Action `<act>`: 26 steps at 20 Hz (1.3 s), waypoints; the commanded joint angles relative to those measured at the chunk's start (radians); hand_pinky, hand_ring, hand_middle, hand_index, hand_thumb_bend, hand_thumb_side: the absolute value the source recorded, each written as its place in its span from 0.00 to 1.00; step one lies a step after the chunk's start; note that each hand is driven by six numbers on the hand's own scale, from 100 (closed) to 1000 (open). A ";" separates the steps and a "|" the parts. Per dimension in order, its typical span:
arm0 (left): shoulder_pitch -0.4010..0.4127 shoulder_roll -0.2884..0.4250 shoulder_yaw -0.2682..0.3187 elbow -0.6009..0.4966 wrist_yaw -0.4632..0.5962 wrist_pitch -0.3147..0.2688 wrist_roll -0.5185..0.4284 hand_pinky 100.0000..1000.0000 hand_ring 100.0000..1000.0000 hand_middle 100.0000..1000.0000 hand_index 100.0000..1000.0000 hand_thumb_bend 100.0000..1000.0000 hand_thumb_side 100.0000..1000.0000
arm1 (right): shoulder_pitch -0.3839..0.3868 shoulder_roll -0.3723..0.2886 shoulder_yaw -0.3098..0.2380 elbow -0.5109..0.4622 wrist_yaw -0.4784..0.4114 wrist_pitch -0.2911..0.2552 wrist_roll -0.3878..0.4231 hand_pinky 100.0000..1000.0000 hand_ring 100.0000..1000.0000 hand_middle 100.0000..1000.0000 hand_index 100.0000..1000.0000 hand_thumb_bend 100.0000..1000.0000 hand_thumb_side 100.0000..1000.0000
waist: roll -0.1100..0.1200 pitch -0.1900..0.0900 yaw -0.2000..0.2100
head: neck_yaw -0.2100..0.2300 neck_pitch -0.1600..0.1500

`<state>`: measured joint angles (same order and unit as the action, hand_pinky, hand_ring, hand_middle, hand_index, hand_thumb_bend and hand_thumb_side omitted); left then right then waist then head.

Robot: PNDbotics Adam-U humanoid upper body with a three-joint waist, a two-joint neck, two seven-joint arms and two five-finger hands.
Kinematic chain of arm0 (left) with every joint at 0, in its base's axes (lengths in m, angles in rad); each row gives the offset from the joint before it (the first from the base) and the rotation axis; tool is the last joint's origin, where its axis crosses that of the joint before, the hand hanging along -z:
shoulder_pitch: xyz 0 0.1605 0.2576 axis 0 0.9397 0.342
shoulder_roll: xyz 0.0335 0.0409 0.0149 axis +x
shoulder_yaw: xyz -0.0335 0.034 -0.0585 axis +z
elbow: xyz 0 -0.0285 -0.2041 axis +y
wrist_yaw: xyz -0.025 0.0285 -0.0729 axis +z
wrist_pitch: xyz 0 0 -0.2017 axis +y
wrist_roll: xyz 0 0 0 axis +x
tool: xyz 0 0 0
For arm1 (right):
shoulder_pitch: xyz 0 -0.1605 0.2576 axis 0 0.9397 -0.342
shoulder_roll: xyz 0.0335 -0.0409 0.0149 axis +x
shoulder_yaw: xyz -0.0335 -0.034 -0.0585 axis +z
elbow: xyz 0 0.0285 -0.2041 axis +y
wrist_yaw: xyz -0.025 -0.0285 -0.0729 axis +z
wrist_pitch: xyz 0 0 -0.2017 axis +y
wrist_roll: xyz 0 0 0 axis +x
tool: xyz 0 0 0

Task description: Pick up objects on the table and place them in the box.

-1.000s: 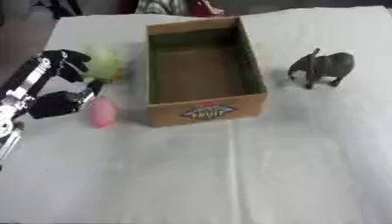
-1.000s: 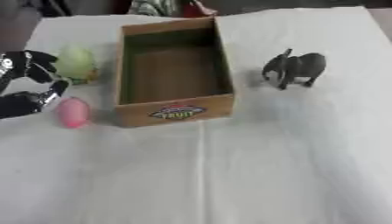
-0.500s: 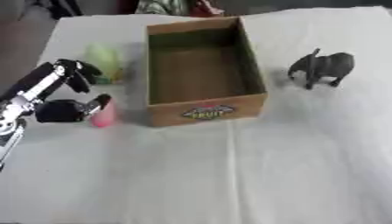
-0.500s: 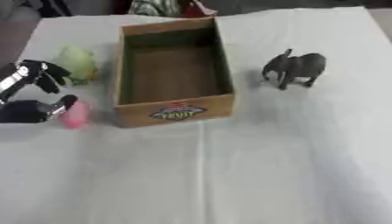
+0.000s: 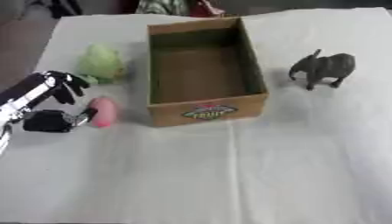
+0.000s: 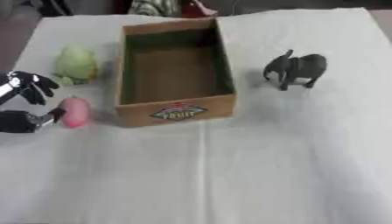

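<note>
Left hand (image 5: pixel 54 105) at 9 o'clock, fingers spread apart, thumb tip touching the pink oblong object (image 5: pixel 103 112), nothing gripped. Pink object lies on the white cloth (image 5: pixel 229 175) just beside the open cardboard box (image 5: pixel 205 109), on its 9 o'clock side. Pale green object (image 5: pixel 101 63) sits at 10 o'clock, near the box. Grey elephant toy (image 5: pixel 324 68) stands at 2 o'clock, apart from the box. Box interior looks empty.
</note>
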<state>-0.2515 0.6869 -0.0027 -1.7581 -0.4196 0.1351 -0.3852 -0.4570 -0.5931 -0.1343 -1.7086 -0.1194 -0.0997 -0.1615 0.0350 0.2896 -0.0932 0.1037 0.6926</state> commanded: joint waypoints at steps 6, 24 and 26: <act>-0.025 0.014 -0.003 0.009 -0.042 0.010 -0.002 0.60 0.56 0.59 0.77 0.49 0.36 | -0.008 -0.017 -0.008 -0.007 -0.001 -0.004 0.003 0.57 0.64 0.67 0.77 0.05 0.00 | -0.010 -0.024 0.002 | -0.001 -0.013; -0.102 -0.020 -0.071 0.052 -0.146 -0.012 -0.012 0.62 0.55 0.58 0.75 0.37 0.25 | -0.010 -0.012 -0.005 -0.007 -0.002 -0.004 0.007 0.57 0.64 0.68 0.77 0.06 0.00 | -0.014 -0.023 -0.003 | 0.002 -0.010; -0.102 -0.018 -0.073 0.057 -0.150 -0.015 -0.022 0.62 0.55 0.57 0.74 0.35 0.23 | -0.010 -0.012 -0.006 -0.007 -0.002 -0.004 0.006 0.57 0.64 0.67 0.77 0.06 0.00 | -0.014 -0.023 -0.003 | 0.002 -0.011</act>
<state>-0.3379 0.6489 -0.0786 -1.6960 -0.5611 0.1231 -0.4005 -0.4570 -0.5842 -0.1343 -1.7083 -0.1196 -0.1022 -0.1569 0.0224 0.2850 -0.0961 0.1040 0.6925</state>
